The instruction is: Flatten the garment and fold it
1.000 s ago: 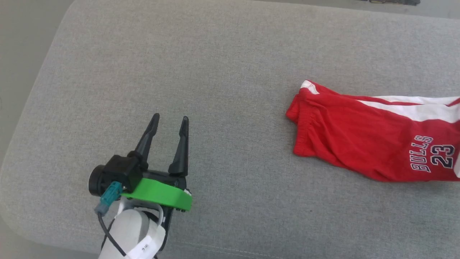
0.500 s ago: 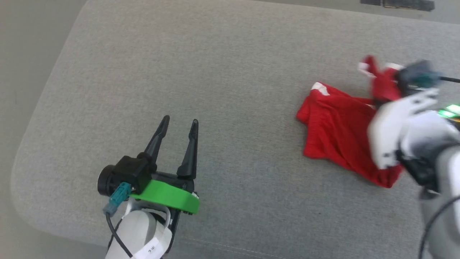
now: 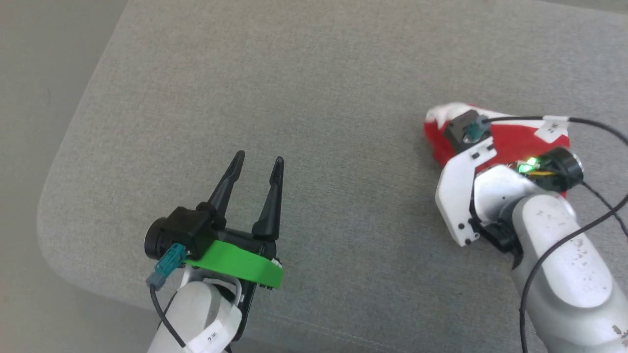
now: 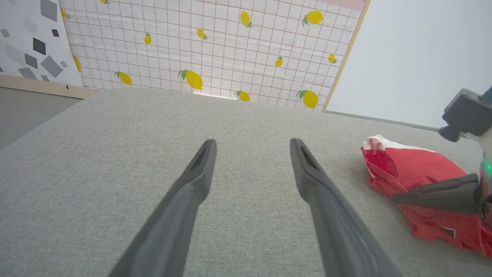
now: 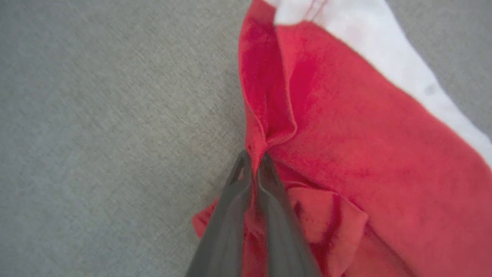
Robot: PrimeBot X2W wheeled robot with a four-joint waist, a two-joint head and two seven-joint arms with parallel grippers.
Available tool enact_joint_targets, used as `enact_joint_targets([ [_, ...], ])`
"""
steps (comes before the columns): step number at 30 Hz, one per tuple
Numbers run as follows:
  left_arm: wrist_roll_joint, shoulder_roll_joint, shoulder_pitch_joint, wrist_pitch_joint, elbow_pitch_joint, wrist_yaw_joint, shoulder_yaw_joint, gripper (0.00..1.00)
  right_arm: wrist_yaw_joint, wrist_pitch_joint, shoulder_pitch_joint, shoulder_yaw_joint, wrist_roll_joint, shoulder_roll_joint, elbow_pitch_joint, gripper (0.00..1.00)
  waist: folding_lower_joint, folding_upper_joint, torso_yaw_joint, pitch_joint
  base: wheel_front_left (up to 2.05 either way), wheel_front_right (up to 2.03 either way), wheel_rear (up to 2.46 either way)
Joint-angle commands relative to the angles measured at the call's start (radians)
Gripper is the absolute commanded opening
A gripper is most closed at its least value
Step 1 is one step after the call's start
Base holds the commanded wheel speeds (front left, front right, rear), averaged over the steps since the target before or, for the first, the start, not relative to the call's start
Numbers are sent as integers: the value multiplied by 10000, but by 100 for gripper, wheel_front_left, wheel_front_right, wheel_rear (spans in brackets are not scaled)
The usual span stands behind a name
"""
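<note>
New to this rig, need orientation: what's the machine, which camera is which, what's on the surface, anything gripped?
It is a two-armed robot; each arm ends in a gripper with two long dark fingers. One picture looks down from its head; the other two look along each wrist's fingers. On the grey cushion lies one garment, red shorts with a white stripe, bunched up. The left gripper is open and empty above bare cushion. The right gripper is shut on a fold of the garment.

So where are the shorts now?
Head view: the shorts lie bunched on the right of the grey cushion, a fold pinched in the right end effector, apart from the open left end effector.
</note>
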Motion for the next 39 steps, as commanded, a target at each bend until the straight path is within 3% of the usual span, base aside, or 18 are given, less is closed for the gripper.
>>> enact_joint_targets([
  [1,-9,-24,-184,-38,-33,78,-18,100,-15,-65,-132,70,34,17,217,0,0,0,75,77,0,0,0],
  [4,3,-24,-159,-38,-25,118,36,100,-15,-159,-74,110,170,99,511,0,0,0,15,32,0,0,0],
  [6,35,-24,-110,-38,-16,136,92,100,-15,-336,-21,139,339,165,555,100,0,0,-71,-52,0,0,0],
  [12,143,-24,40,-38,66,115,245,100,-15,-1636,266,-147,915,392,-118,100,0,0,-476,-506,0,0,0],
  [24,308,-24,563,-38,256,260,902,100,-15,-6481,2639,-2425,1312,1326,-2006,100,0,0,-1903,-1581,0,0,0],
  [31,500,-24,966,-38,308,228,1597,100,-15,-8958,3731,-2971,866,1457,-1742,100,0,0,-2839,-2004,0,0,0],
  [39,734,-24,1335,-38,451,135,2095,100,-15,-10577,4451,-3069,184,1465,-897,100,0,0,-3338,-2286,0,0,0],
])
